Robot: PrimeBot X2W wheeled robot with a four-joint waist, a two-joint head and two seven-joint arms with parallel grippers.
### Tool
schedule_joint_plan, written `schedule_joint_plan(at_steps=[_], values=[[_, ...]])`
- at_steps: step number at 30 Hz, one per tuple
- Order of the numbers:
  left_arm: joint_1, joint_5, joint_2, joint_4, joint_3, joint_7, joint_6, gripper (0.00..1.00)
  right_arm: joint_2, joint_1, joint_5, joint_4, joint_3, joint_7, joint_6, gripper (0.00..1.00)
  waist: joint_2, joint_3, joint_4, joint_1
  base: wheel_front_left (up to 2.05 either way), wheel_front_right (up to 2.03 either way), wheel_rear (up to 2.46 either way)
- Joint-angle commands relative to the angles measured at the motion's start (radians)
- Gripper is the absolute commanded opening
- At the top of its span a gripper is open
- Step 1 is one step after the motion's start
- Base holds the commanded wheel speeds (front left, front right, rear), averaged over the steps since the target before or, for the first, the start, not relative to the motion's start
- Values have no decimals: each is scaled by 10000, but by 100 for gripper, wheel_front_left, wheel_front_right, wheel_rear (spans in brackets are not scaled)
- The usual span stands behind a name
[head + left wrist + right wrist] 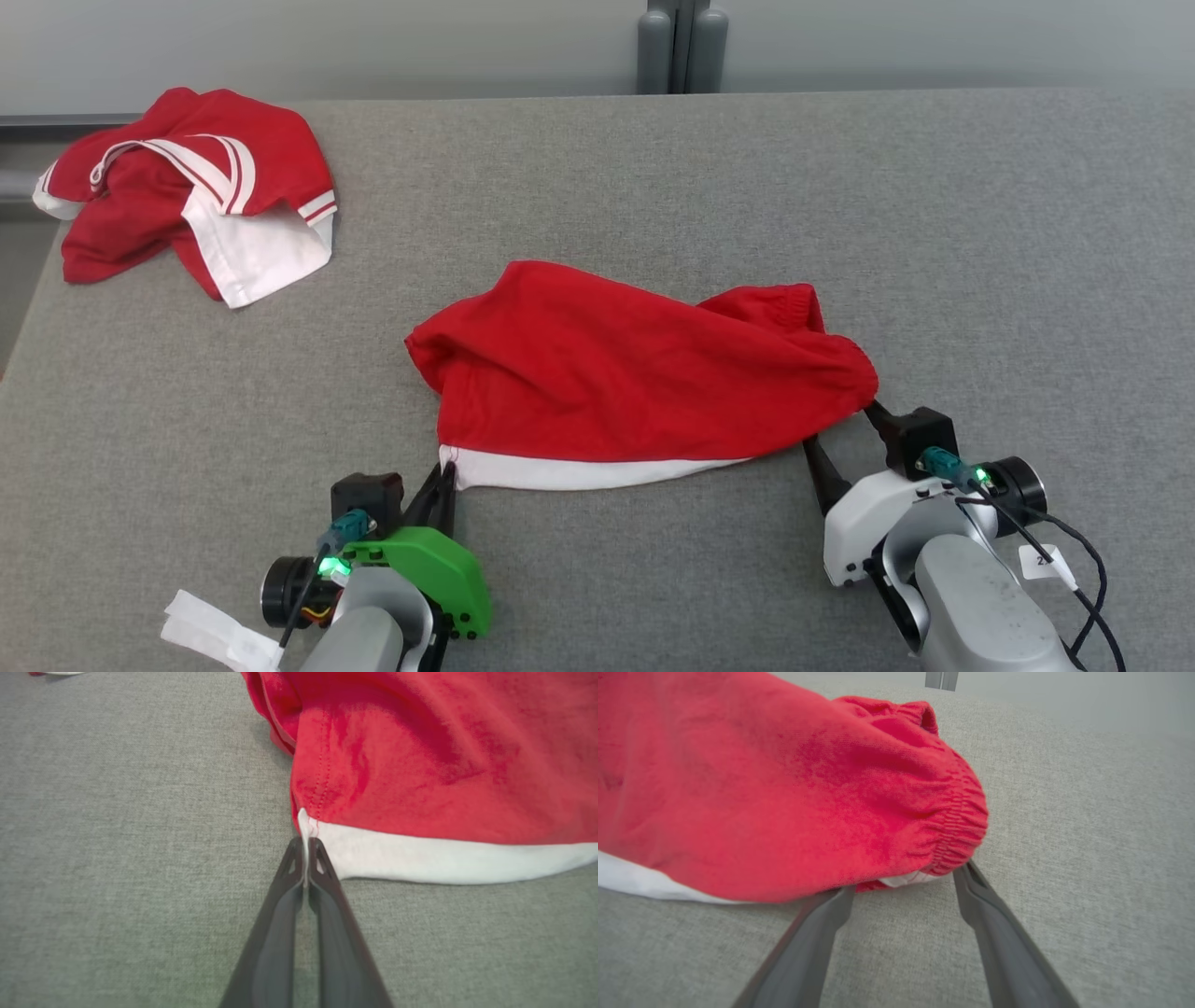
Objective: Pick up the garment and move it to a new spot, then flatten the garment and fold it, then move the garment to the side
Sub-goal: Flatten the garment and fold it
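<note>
The garment (pixel 616 373) is a pair of red shorts with a white hem band, lying rumpled in the middle of the grey table. My left gripper (pixel 445 469) is shut on the hem's near left corner; in the left wrist view its fingertips pinch the white edge of the garment (pixel 420 788), gripper (pixel 307 845). My right gripper (pixel 840 425) stands open at the elastic waistband end on the right. In the right wrist view the two fingers (pixel 976 891) straddle the bunched waistband of the garment (pixel 784 798), with the left fingertip tucked under the cloth.
A second red and white garment (pixel 187 187) lies crumpled at the table's far left corner. The grey fabric table (pixel 747 187) stretches bare to the back and right. A grey post (pixel 681 47) stands behind the far edge.
</note>
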Motion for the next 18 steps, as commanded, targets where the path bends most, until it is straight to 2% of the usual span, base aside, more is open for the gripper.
schedule_joint_plan(at_steps=[1, 5, 7, 8, 11, 14, 18], values=[[-144, -67, 20, -28, -29, -75, 37, 0, -33, -26, 68, -130, 26, -37, -7, 100, 0, -10, -10, 0, 0, 0, 0], [-106, -114, 31, -71, -38, -104, 78, 0, -33, 119, 112, -509, 162, -37, -7, 100, 0, -14, -59, 0, 0, 0, 0], [-106, -146, 60, -90, -38, -115, 87, 0, -41, 155, 170, -644, 246, -36, -7, 85, 0, -1, -94, 0, 0, 0, 0], [-107, -150, 77, -99, -42, -117, 92, 0, -55, 168, 196, -711, 292, -36, -7, 53, 0, 7, -115, 0, 0, 0, 0], [-106, -172, 90, -124, -63, -103, 119, 0, -66, 185, 274, -824, 415, -37, -7, 35, 0, 24, -164, 0, 0, 0, 0], [-113, -215, 115, -157, -68, -105, 132, 0, -101, 176, 375, -757, 533, -37, -7, 0, 0, 40, -205, 0, 0, 0, 0], [-112, -262, 163, -259, -16, -202, 197, 0, -134, 134, 518, -691, 633, -38, -7, 0, 0, 25, -266, 0, 0, 0, 0]])
